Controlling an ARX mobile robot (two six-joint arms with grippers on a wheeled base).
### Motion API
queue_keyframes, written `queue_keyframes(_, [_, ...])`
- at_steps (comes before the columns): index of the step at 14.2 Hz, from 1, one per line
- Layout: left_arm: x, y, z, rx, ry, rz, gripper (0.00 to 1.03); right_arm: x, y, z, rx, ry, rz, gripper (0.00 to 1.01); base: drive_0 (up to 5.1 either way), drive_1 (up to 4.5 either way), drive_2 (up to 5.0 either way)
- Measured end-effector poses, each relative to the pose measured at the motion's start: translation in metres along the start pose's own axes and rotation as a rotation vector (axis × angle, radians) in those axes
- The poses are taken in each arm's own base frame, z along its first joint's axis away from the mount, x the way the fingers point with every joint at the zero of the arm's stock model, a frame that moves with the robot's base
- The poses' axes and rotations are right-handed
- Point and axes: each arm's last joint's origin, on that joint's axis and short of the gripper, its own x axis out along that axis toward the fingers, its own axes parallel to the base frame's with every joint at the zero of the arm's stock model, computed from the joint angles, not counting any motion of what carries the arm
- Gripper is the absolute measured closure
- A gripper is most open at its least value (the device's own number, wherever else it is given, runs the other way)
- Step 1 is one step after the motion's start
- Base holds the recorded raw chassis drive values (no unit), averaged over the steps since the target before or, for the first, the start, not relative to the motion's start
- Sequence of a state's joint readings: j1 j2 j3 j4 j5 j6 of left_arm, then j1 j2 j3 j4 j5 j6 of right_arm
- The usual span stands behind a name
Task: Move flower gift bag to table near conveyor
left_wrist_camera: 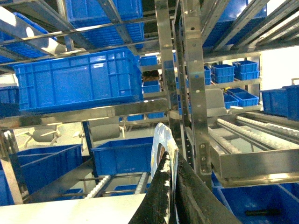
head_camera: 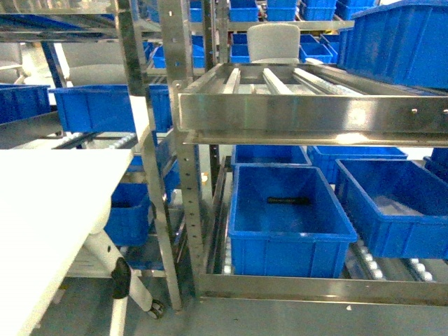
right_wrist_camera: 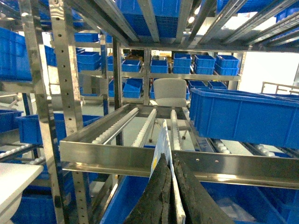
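A: Left gripper (left_wrist_camera: 172, 186) empty; fingertips closed.
B: Right gripper (right_wrist_camera: 170, 186)?
A: Also empty, fingertips closed, conveyor (right_wrist_camera: 140, 123) beyond. Table (head_camera: 49, 210) cut off.

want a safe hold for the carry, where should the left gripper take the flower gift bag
Across its two flat faces, near the top, coming from above. In the left wrist view the flower gift bag isn't seen and the left gripper is empty, but a pinch on the faces under the handle hole probably suits it best.
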State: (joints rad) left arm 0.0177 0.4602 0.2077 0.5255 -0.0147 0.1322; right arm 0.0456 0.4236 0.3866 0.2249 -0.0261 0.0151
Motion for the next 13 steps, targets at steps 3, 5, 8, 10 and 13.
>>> queue_keyframes(3, [0.0000, 0.0000, 0.0000, 0.000, 0.000, 0.000, 1.01, 0.0000, 0.0000, 0.0002, 0.000, -0.002, 0.000, 0.99, -5.0, 2.41, 2.4])
queue_keyframes(5, [0.0000, 0.0000, 0.0002, 0.000, -0.002, 0.000, 1.01, 0.0000, 0.0000, 0.0000, 0.000, 0.000, 0.000, 0.99, -5.0, 2.88, 1.8])
queue_keyframes(8, [0.0000, 0.0000, 0.0002, 0.000, -0.002, 0.000, 1.01, -0.0002, 0.0000, 0.0004, 0.000, -0.004, 0.000, 0.99, -4.5, 3.92, 1.1])
queue_keyframes(10, [0.0000, 0.0000, 0.0002, 0.000, -0.002, 0.000, 1.01, 0.0000, 0.0000, 0.0001, 0.000, -0.001, 0.000, 0.99, -4.5, 4.00, 1.0])
queue_keyframes(13, [0.0000, 0.0000, 0.0003, 0.000, -0.003, 0.000, 1.01, -0.0001, 0.0000, 0.0001, 0.000, -0.001, 0.000, 0.99, -4.6, 3.86, 0.9])
